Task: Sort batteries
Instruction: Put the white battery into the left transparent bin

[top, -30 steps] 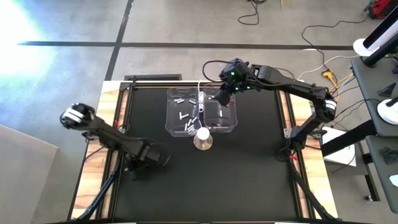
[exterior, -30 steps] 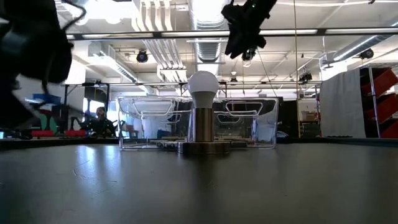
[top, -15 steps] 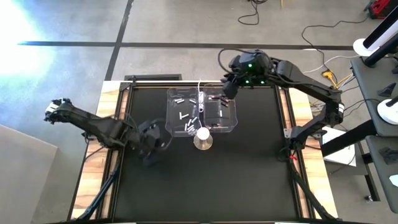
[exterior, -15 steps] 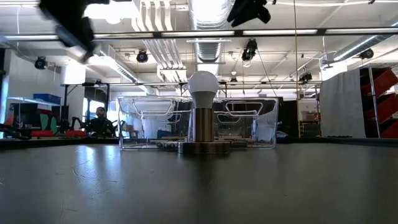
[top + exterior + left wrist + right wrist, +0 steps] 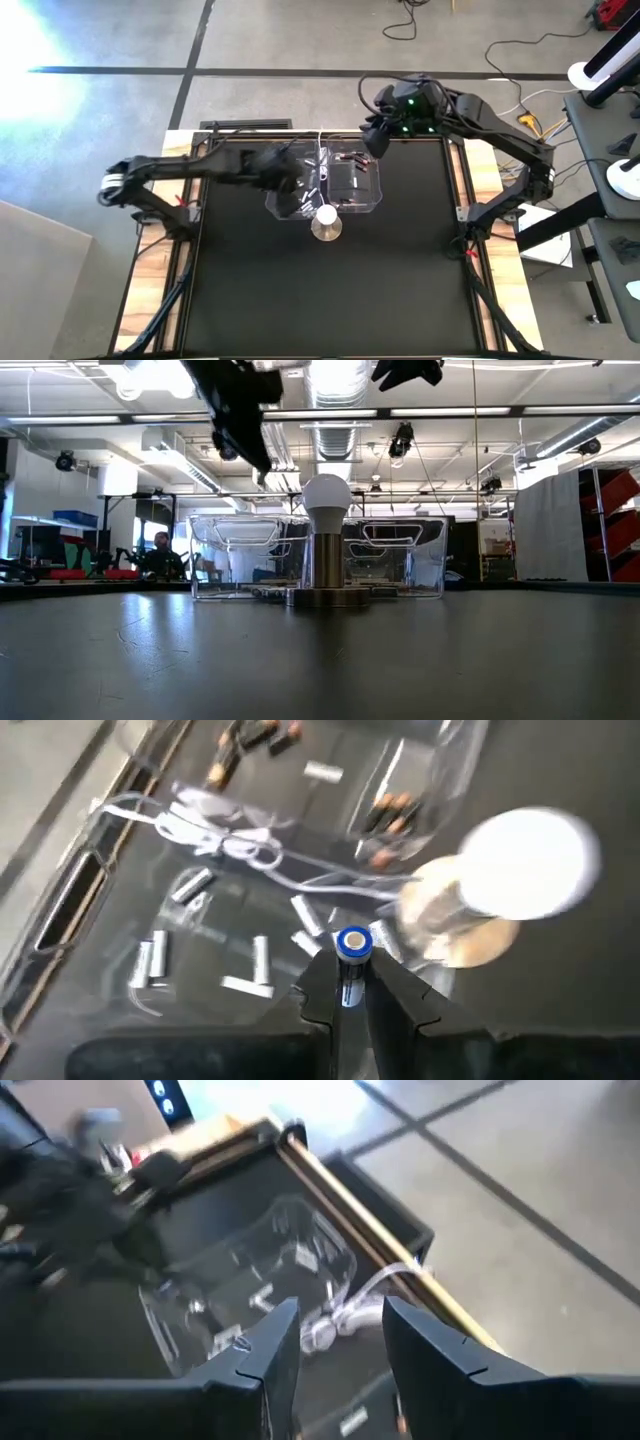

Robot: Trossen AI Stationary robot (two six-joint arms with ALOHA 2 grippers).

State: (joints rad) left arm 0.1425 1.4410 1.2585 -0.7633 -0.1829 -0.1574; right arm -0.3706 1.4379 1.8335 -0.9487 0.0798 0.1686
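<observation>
My left pincer [image 5: 350, 970] is clamped tight on one battery, the held cell [image 5: 351, 944], gripped upright with its blue-ringed end showing between the fingertips. Within the last second the left arm has swung in from the near left part of the table [image 5: 400, 290] and now hangs over the left bin [image 5: 272, 205]. Directly below the held cell, silvery cells [image 5: 258, 960] lie scattered on the floor of that bin, with a white cable [image 5: 230, 845] looped across its far side. Just beside the bins stands the bulb [image 5: 525, 860] on its metal stand, close to my left fingers. Beyond the dividing wall, the right bin [image 5: 372, 195] holds dark cells [image 5: 390, 812] with reddish marks. My right pincer [image 5: 372, 140] has drawn back from above the right bin to its far corner; its fingers stand apart and hold nothing. Judgement: the right arm has vacated the work zone and the left arm is positioned for a release. The casing colour of the held cell cannot be told, so the bin it belongs in cannot be confirmed.
</observation>
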